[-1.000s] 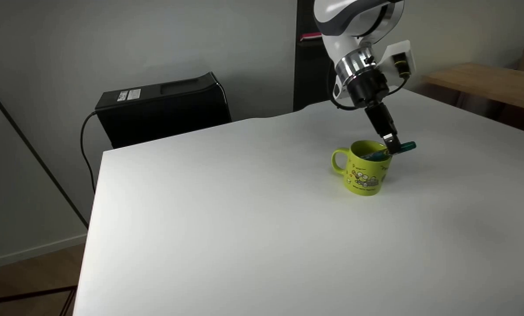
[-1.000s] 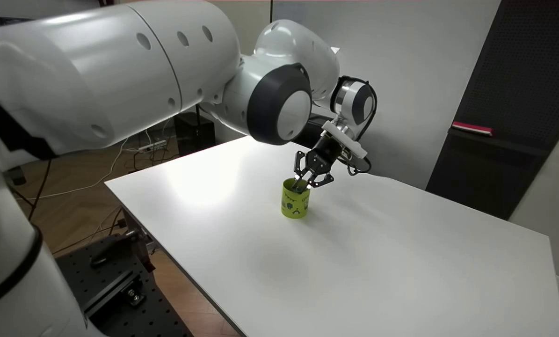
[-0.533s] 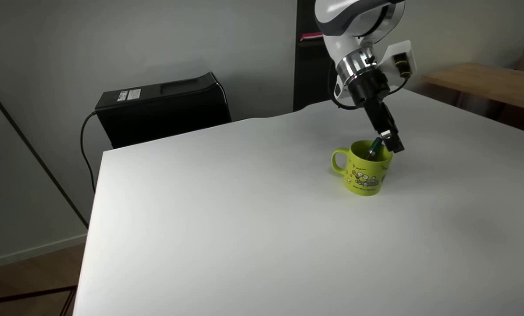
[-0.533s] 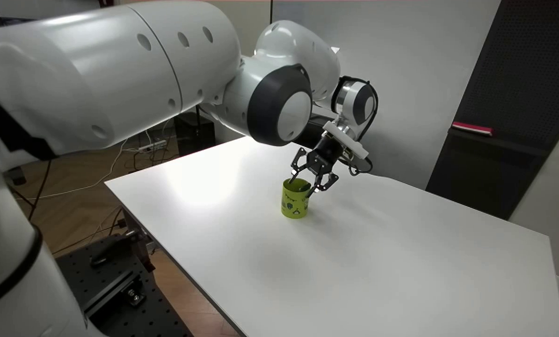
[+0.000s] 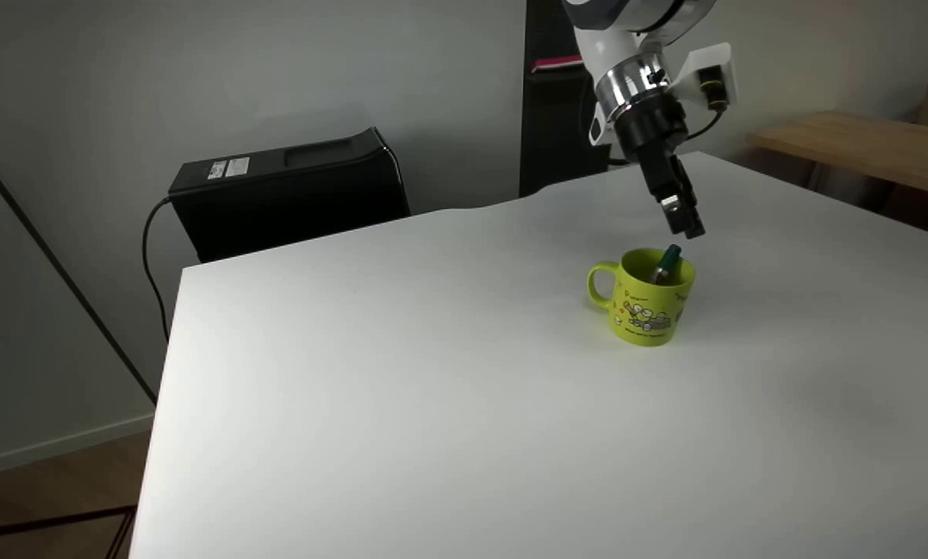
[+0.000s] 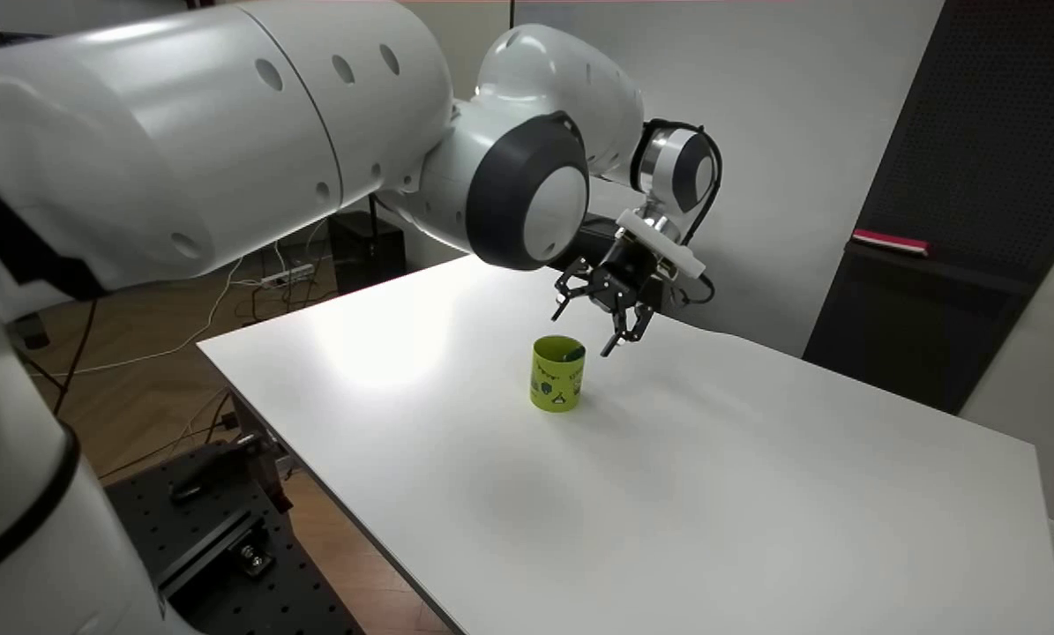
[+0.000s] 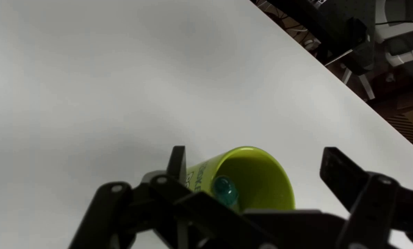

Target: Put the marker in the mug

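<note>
Going left to right in the wrist view, first comes one finger of a black, two-fingered robot gripper (image 6: 580, 336), its fingers spread wide with nothing held between them. Just right of that finger and below it is a slim, glossy, teal-green marker (image 7: 224, 191), probably plastic, standing at a tilt inside a lime-green, round, probably ceramic mug (image 5: 650, 314) and clear of the gripper. The marker should handle as light, stiff and not easily broken, though its smooth, rounded end could slip; the place to take hold would be that upper end, which points up toward the gripper. Next, below the gap between the fingers, opens the mug itself: likely rigid, heavier than the marker and easier to chip, with cartoon print on its wall and one loop handle. It stands upright on a smooth white tabletop (image 5: 417, 404), beneath the gripper and not touching it. The marker is the only thing visible inside, leaning toward the wall on that first finger's side; its lower end is hidden. The other finger comes last, to the right of the mug and above it. The placing looks complete, so the gripper probably needs only to draw away.
</note>
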Robot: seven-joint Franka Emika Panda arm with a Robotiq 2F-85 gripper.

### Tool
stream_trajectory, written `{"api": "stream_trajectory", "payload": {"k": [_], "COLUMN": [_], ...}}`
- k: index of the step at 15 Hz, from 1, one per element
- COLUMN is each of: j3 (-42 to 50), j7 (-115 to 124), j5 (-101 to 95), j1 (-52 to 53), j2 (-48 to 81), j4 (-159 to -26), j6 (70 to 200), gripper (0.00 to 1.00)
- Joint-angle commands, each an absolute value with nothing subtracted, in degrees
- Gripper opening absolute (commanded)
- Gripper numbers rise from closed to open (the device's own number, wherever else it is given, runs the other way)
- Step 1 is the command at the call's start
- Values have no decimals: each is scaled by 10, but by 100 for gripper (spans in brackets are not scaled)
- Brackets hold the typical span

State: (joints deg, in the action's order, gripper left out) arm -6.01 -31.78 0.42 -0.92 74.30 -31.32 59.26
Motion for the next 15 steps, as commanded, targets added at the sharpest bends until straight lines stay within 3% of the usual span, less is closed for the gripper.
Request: {"api": "stream_trajectory", "payload": {"k": [1, 15], "j3": [-44, -34], "j7": [-305, -58], "j5": [-18, -9], "j1": [0, 12], "j2": [734, 727], "j4": [-283, -281], "j6": [631, 886], "gripper": [100, 100]}}
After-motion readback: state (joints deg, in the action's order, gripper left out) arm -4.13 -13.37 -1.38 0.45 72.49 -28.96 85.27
